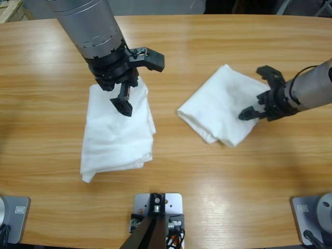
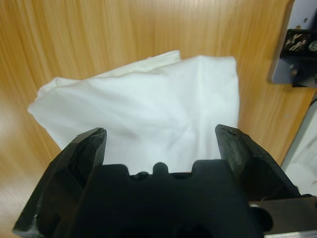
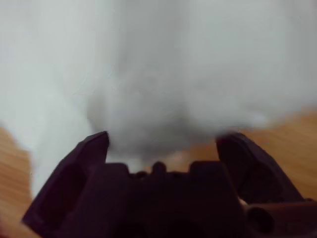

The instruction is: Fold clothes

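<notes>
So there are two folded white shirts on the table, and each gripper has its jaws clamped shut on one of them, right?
Not quite. Two folded shirts do lie on the table, but neither gripper is shut. Both wrist views show the jaws spread apart: the left gripper open over the left shirt, the right gripper open at the edge of the right shirt.

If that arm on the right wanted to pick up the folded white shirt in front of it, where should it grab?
Probably the near right edge of the folded T-shirt, coming in low from the right. The right gripper already sits there with jaws open, and the layered edge offers something to pinch.
</notes>
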Controlling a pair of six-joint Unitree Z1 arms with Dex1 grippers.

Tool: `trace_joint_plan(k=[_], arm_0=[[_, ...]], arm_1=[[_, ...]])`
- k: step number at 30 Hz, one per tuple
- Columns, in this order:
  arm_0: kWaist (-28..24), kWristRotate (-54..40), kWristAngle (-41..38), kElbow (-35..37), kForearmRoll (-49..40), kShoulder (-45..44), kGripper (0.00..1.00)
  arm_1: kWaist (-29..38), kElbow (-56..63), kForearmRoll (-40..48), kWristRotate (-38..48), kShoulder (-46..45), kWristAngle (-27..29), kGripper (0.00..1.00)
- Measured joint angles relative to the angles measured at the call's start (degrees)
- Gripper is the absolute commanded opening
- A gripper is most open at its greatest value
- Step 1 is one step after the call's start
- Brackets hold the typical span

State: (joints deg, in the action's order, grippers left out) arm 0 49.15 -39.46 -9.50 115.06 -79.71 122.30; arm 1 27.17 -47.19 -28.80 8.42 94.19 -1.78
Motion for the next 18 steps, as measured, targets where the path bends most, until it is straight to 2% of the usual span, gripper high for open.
trace_joint_plan(k=[2,5,9,13,18], arm_0=[[0.0,0.0,0.0,0.0,-0.2,0.0,0.862],[0.0,0.0,0.0,-0.1,-0.5,0.0,0.862],[0.0,0.0,0.0,-0.3,-0.7,-0.1,0.867],[-0.2,0.0,0.0,-1.9,-0.9,-1.2,0.867],[-1.6,0.0,0.0,-5.0,-1.0,-3.4,0.873]], arm_1=[[0.0,-1.2,-3.9,1.4,-2.5,4.3,0.854],[2.6,-5.2,-8.6,4.2,-7.7,7.3,0.858],[7.5,-13.1,-12.3,5.7,-8.9,7.0,0.858],[8.9,-21.5,-16.4,7.5,-2.2,3.0,0.859],[9.0,-27.6,-18.4,11.7,8.3,2.5,0.862]])
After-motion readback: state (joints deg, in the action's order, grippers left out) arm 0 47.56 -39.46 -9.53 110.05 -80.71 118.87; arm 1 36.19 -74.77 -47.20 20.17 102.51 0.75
